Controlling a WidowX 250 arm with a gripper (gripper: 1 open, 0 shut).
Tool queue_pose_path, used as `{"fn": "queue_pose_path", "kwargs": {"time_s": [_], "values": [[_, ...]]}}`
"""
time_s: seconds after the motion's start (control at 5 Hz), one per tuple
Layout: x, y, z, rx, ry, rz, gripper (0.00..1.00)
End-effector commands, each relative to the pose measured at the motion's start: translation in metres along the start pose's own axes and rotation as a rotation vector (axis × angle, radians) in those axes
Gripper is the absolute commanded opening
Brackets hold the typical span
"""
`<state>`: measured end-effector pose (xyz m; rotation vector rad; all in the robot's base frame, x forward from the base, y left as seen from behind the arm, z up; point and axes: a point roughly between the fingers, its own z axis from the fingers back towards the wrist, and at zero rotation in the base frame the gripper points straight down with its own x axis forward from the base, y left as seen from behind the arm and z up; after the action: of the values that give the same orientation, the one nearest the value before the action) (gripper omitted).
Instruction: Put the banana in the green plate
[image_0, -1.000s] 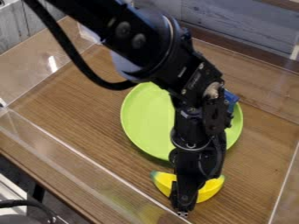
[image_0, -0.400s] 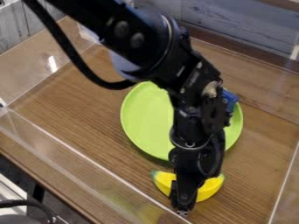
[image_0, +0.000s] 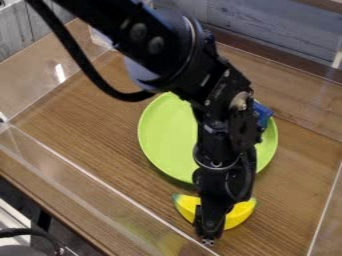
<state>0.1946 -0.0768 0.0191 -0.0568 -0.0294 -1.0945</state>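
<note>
My gripper (image_0: 210, 228) points straight down at the near edge of the wooden table (image_0: 80, 130), with its jaws drawn almost fully together over the banana (image_0: 230, 213). From this view my own wrist and fingers cover the middle of the fruit, so I cannot see the contact itself; I judge that I am clamped on the banana, because the jaws sit right at its body and yellow shows on both sides of them.

The banana lies on the table just outside the green plate (image_0: 174, 135), beside the plate's near rim, a stubby yellow crescent with one end poking out left of my fingers and the fatter part curving off to the right. Coming at it from above makes sense: the toy lies flat and low, so a vertical pinch across its narrow width is the surest hold.

The plate is bare where I can see it, apart from my arm crossing over it. A blue block (image_0: 263, 116) rests at the plate's far right edge, partly hidden behind my arm; I cannot tell whether it is on the rim or just off it.

The task is at the grasp stage, I think. What remains is a lift clear of the rim, a short carry back over the plate, and a release.
</note>
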Motion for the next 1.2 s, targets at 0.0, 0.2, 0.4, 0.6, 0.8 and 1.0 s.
{"fn": "queue_pose_path", "kwargs": {"time_s": [0.0, 0.2, 0.4, 0.6, 0.8, 1.0], "values": [[0.001, 0.005, 0.008, 0.021, -0.02, 0.012, 0.0], [0.001, 0.005, 0.011, 0.023, -0.021, 0.013, 0.0], [0.002, 0.005, 0.015, 0.027, -0.022, 0.014, 0.0], [0.003, 0.005, 0.02, 0.032, -0.024, 0.017, 0.0], [0.004, 0.006, 0.023, 0.034, -0.024, 0.02, 0.0], [0.005, 0.006, 0.024, 0.035, -0.026, 0.019, 0.0]]}}
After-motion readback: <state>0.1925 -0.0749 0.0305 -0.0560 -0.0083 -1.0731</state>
